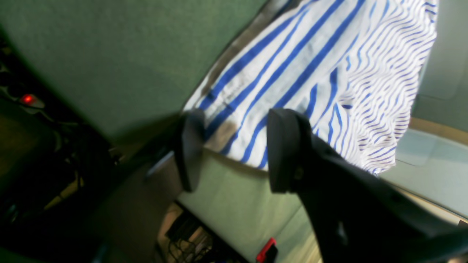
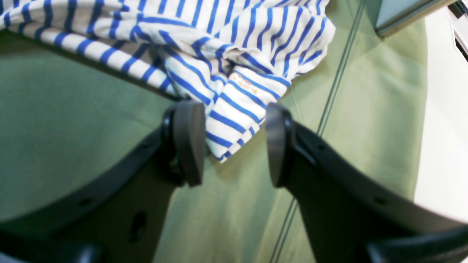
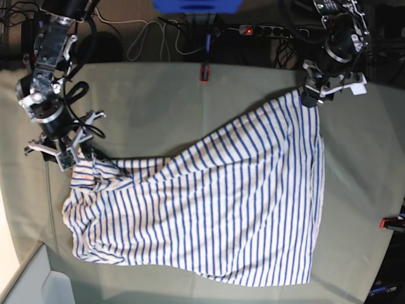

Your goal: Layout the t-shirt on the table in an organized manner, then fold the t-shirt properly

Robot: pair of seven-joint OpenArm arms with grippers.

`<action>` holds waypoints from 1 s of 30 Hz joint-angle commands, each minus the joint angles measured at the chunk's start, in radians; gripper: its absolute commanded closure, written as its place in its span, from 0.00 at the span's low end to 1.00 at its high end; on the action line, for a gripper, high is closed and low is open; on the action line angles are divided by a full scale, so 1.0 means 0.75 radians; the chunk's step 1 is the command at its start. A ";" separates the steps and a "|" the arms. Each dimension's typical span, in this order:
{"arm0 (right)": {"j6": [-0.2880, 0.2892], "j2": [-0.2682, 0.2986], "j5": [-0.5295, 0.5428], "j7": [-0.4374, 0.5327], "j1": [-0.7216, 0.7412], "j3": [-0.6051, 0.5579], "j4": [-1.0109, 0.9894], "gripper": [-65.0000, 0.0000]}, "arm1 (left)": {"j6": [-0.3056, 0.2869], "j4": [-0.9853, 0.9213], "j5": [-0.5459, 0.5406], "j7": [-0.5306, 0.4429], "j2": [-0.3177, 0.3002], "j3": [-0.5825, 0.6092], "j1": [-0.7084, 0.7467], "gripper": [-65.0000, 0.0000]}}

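Base view: t-shirt (image 3: 215, 209) spread rumpled mid-frame on table (image 3: 158, 95). Layout step. Left gripper (image 1: 234, 149) and right gripper (image 2: 234, 142) both parted, straddling shirt corners, not pinching. Next: clamp, pull flat.

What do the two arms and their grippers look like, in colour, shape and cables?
Both arms are built of silver-grey metal joints and black segments, with black cables running along them. The left gripper and the right gripper look alike: matte black, each with two rounded, paddle-shaped fingers on thick black brackets. In the base view, white mounting parts sit near each wrist.
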 commanded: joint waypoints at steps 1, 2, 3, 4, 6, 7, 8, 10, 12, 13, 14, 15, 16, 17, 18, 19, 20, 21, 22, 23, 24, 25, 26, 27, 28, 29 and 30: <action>-0.011 0.012 0.018 0.032 0.014 0.003 0.021 0.58 | 0.006 -0.012 -0.009 0.005 -0.006 -0.002 -0.009 0.58; -0.011 0.012 0.018 0.032 0.014 0.003 0.021 0.58 | 0.004 -0.034 -0.009 0.005 -0.017 -0.002 -0.009 0.58; -0.011 0.012 0.018 0.032 0.014 0.003 0.021 0.58 | 0.004 -0.063 -0.009 0.005 -0.033 -0.002 -0.013 0.58; -0.011 0.012 0.018 0.032 0.016 0.003 0.021 0.58 | 0.004 -0.092 -0.009 0.005 -0.041 0.001 -0.022 0.58; -0.011 0.012 0.018 0.032 0.022 0.003 0.023 0.58 | 0.004 -0.145 -0.009 0.005 -0.049 0.001 -0.050 0.59; -0.011 0.012 0.018 0.032 0.022 0.003 0.027 0.58 | 0.004 -0.172 -0.009 0.005 -0.053 0.001 -0.056 0.61; -0.011 0.012 0.018 0.032 0.022 0.003 0.029 0.58 | 0.002 -0.190 -0.009 0.005 -0.070 0.001 -0.058 0.64; -0.011 0.010 0.018 0.032 0.024 0.003 0.031 0.57 | 0.000 -0.210 -0.009 0.005 -0.078 -0.002 -0.077 0.72; -0.011 0.006 0.018 0.032 0.024 0.003 0.031 0.57 | 0.000 -0.219 -0.015 0.003 -0.086 -0.004 -0.085 0.82; -0.011 0.004 0.018 0.032 0.024 -0.001 0.027 0.57 | 0.000 -0.217 -0.021 -0.009 -0.088 -0.004 -0.085 0.88; -0.011 0.004 0.018 0.032 0.022 -0.003 0.021 0.57 | 0.000 -0.208 -0.023 -0.024 -0.090 -0.004 -0.081 0.95; -0.011 0.004 0.018 0.032 0.024 -0.003 0.013 0.57 | 0.000 -0.204 -0.023 -0.034 -0.090 -0.004 -0.079 1.00; -0.011 0.002 0.018 0.032 0.026 -0.003 -0.012 0.57 | 0.000 -0.192 -0.023 -0.036 -0.092 -0.004 -0.077 1.00; -0.011 0.002 0.018 0.032 0.034 -0.003 -0.030 0.56 | 0.000 -0.174 -0.023 -0.038 -0.092 -0.004 -0.073 0.99; -0.011 0.002 0.018 0.032 0.059 -0.003 -0.055 0.55 | 0.000 -0.145 -0.023 -0.038 -0.092 -0.006 -0.071 0.99; -0.011 0.002 0.018 0.030 0.085 -0.003 -0.079 0.52 | 0.000 -0.116 -0.023 -0.030 -0.092 -0.020 -0.069 1.00; -0.011 0.002 0.018 0.027 0.110 -0.001 -0.114 0.49 | 0.000 -0.077 -0.025 -0.028 -0.088 -0.042 -0.061 1.00; -0.011 0.006 0.018 0.027 0.132 0.001 -0.153 0.45 | 0.000 -0.034 -0.025 -0.028 -0.080 -0.055 -0.046 1.00; -0.011 0.012 0.018 0.027 0.157 0.001 -0.194 0.42 | 0.000 0.019 -0.025 -0.028 -0.078 -0.061 -0.032 1.00; -0.011 0.014 0.018 0.027 0.181 0.001 -0.229 0.40 | 0.000 0.062 -0.025 -0.028 -0.078 -0.059 -0.020 1.00; -0.011 0.014 0.018 0.027 0.208 0.001 -0.265 0.38 | 0.000 0.105 -0.025 -0.028 -0.076 -0.059 -0.011 1.00; -0.011 0.014 0.018 0.027 0.235 0.001 -0.308 0.38 | 0.000 0.144 -0.025 -0.028 -0.072 -0.059 -0.001 1.00; -0.011 0.024 0.016 0.027 0.259 0.001 -0.349 0.38 | 0.000 0.182 -0.025 -0.028 -0.062 -0.061 0.001 1.00; -0.011 0.031 0.016 0.027 0.275 0.001 -0.380 0.38 | 0.000 0.209 -0.025 -0.028 -0.058 -0.065 0.005 1.00; -0.011 0.033 0.016 0.027 0.288 0.001 -0.409 0.38 | 0.000 0.225 -0.025 -0.028 -0.058 -0.061 0.017 1.00; -0.011 0.033 0.016 0.027 0.298 0.001 -0.435 0.38 | 0.000 0.240 -0.025 -0.028 -0.062 -0.059 0.023 1.00; -0.011 0.033 0.016 0.027 0.300 0.001 -0.456 0.38 | 0.000 0.244 -0.025 -0.028 -0.062 -0.059 0.025 1.00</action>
